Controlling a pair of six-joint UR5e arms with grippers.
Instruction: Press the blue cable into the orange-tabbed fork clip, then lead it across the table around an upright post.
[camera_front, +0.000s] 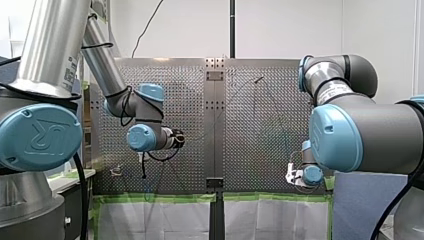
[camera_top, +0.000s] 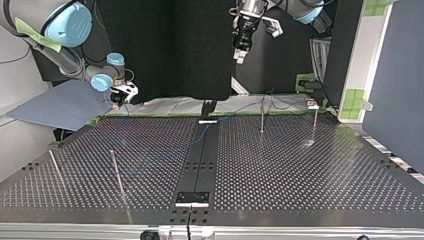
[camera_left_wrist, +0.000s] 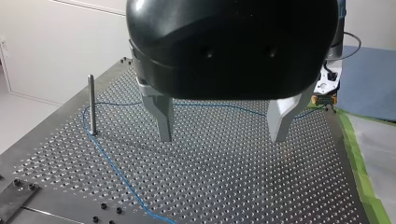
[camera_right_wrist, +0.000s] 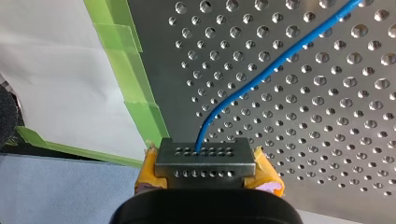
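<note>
While clamping the blue cable (camera_right_wrist: 280, 56) in the closed right gripper (camera_right_wrist: 205, 161), lower the empty, wide-spread left gripper (camera_left_wrist: 222, 137) slowly onto the cable ahead of it.

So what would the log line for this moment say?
left gripper: open, above table | right gripper: shut on blue cable | blue cable: curves around post

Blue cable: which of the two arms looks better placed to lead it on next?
Probably my right: my right gripper is clamped on the blue cable near the edge of the table, while my left gripper hangs open and empty above the table, not touching the cable.
</note>
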